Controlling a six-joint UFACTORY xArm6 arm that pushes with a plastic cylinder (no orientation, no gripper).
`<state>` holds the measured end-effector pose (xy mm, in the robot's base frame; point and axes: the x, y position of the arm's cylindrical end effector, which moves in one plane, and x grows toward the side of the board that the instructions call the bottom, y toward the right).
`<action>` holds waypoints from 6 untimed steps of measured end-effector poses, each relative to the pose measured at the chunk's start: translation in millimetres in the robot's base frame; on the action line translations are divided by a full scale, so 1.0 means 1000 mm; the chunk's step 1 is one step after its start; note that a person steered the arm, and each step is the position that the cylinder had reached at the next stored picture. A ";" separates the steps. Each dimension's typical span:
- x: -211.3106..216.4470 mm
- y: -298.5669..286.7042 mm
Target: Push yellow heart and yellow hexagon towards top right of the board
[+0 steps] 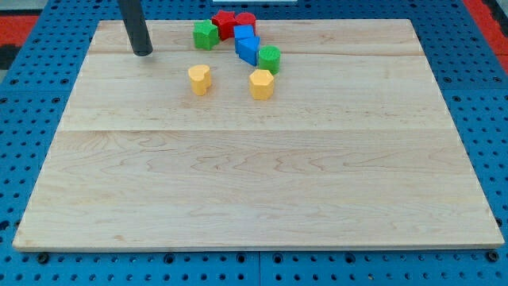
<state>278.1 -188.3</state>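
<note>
You have the yellow heart in the upper left-centre of the frame, lying on the wooden board, with the yellow hexagon near it to the view's right; the two are apart, with bare wood between them.

Look just above them and you see the cluster that crowds the way toward the view's top. A green block sits at the cluster's left, two red blocks lie against the board's top edge, and two blue blocks run down diagonally from them, touching each other. A second green block, rounded in shape, sits just beside the lower blue one and directly above the yellow hexagon, near it but not touching.

My tip rests on the board in the upper left of the frame, well apart from the yellow heart, to its upper left. It is a bare rod, so you have no jaws to read as apart or together.

To the view's right of the cluster, the board's upper right stretch lies open up to its corner, and the whole lower half is bare. Around the board you see blue pegboard.
</note>
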 end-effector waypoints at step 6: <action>0.087 0.264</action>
